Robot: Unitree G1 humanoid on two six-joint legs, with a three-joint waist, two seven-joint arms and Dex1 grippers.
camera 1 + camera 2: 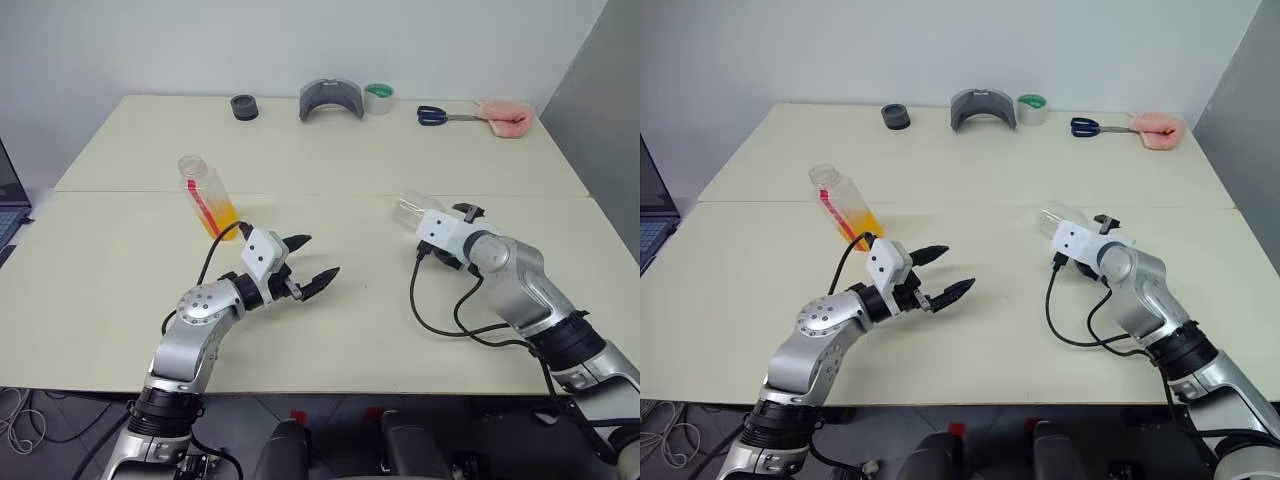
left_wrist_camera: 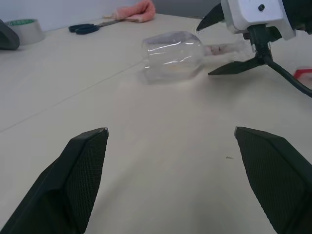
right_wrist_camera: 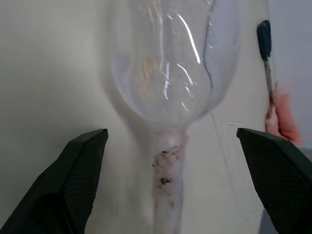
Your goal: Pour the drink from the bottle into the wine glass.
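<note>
Since the glass [image 2: 171,56] lies on its side at two o'clock with my open right claw [image 2: 225,46] straddling its stem, I should close gently there; left claw [image 1: 312,262] waits open, bottle [image 1: 207,196] at eleven.

The table [image 1: 330,160] is pale cream. The bottle [image 1: 207,197] is clear plastic with a red vertical strip; the drink [image 1: 222,218] inside is translucent orange-yellow. The wine glass [image 2: 171,57] is clear and colourless. Both grippers, left gripper [image 1: 312,262] and right gripper [image 2: 229,46], have black fingers on white housings. The scissors [image 1: 440,116] have dark blue handles. The cloth [image 1: 506,117] is pink. The tape roll [image 1: 378,98] is green and white.
</note>
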